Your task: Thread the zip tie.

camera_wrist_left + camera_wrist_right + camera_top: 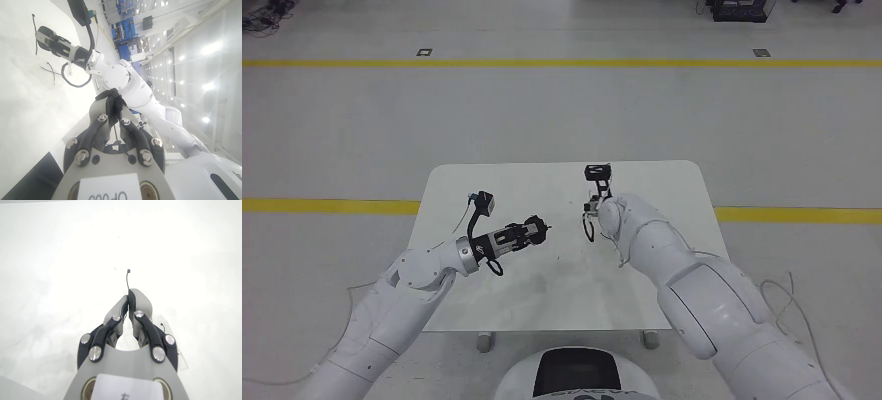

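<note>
**Clerk:** Item one, nearest the robot?

**Checker:** Left fingers [98,113]. They sit just to the 9 o'clock side of the bench [662,290] middle and point toward 3 o'clock. They are pressed together on a thin strap [115,132], black, which runs back between them toward the palm.

**Clerk:** Item two?

**Checker:** Right fingers [141,304], at about 2 o'clock from the left ones, near but apart. They are closed tight on the zip tie [127,279].

**Clerk:** Zip tie, particulars?

**Checker:** Black, one piece, clamped partway along its length. The square head stands out past the fingertips. In the left wrist view the tail sticks out on the other side of the grip.

**Clerk:** Remaining stock?

**Checker:** Two loose ties [49,70], black, lying crossed on the bench near the right fingers. One clear pouch [171,336] on the bench just beside those same fingers. A small black tie shows at it; cannot tell whether inside or beneath.
</note>
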Tool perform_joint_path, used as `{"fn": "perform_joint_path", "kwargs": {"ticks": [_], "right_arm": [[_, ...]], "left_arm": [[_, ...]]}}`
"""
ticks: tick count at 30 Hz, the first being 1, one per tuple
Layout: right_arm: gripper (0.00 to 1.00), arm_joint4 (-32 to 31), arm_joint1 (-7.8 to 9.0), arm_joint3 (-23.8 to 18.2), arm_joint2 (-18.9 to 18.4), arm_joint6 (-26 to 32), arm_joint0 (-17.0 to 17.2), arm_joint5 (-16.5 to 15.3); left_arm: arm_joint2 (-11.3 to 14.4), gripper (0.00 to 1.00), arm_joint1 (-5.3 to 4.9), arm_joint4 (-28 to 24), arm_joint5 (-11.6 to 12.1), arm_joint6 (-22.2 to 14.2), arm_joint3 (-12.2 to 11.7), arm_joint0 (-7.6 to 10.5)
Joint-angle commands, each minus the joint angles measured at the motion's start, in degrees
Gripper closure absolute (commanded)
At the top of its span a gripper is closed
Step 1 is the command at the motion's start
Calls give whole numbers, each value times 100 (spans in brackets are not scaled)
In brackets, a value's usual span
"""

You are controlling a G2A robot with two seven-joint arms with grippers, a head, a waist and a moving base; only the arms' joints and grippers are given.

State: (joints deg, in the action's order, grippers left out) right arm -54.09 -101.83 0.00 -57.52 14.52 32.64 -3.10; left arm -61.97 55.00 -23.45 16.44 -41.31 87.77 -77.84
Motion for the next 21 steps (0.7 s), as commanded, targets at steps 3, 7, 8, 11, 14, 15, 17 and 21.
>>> {"fn": "perform_joint_path", "kwargs": {"ticks": [3,7,8,11,14,15,17,21], "right_arm": [[100,53,161,0,-8,-182,42,-689],[100,131,353,0,-28,-263,73,-1383],[100,150,413,0,-31,-291,85,-1580],[100,161,492,0,-25,-399,100,-1638],[100,115,489,0,6,-512,122,-1638],[100,81,482,-10,26,-560,134,-1638],[100,54,473,-32,46,-614,159,-1638],[100,49,497,-322,83,-584,298,-1638]], "left_arm": [[0,100,0,0,0,0,0,0],[0,100,0,0,0,0,0,0],[0,100,0,0,0,0,0,0],[0,100,0,0,0,0,0,0],[0,100,0,0,0,0,0,0],[0,100,0,0,0,0,0,0],[0,100,0,0,0,0,0,0],[0,100,0,0,0,0,0,0]]}}
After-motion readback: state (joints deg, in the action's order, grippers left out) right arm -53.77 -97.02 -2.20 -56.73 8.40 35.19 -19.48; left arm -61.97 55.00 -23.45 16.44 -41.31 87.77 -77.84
